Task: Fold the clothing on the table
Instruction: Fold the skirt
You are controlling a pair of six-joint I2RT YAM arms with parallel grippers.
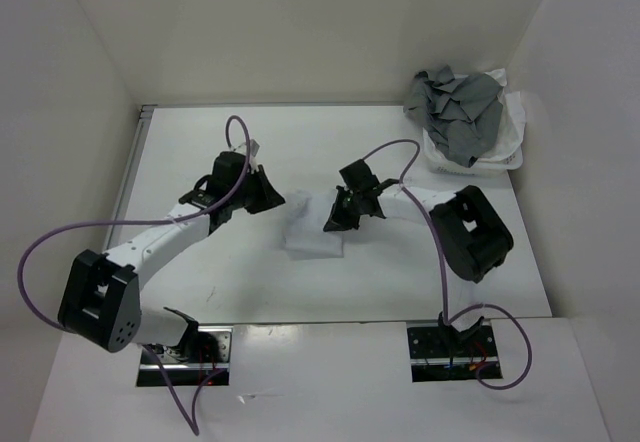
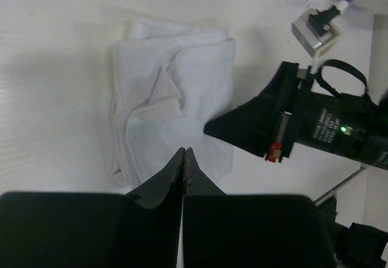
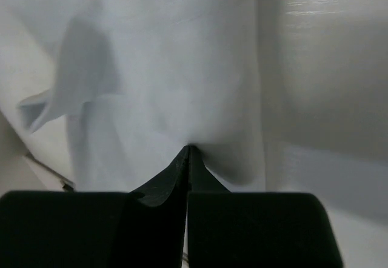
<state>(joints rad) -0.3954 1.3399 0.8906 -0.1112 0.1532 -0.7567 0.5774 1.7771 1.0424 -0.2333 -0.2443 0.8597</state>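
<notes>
The clothing (image 1: 312, 234) lies near the middle of the tabletop (image 1: 250, 282), gathered into a small, rumpled rectangle of overlapping layers. Folding looks well advanced but not tidy. The right fingers (image 3: 182, 166) are clenched on a pucker of its fabric. The left fingers (image 2: 177, 170) are pressed together over one edge, seemingly gripping nothing. A final fold or some smoothing appears to be left.

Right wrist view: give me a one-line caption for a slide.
Right gripper shut on the white clothing, fabric puckering at its tips, table alongside.
</notes>
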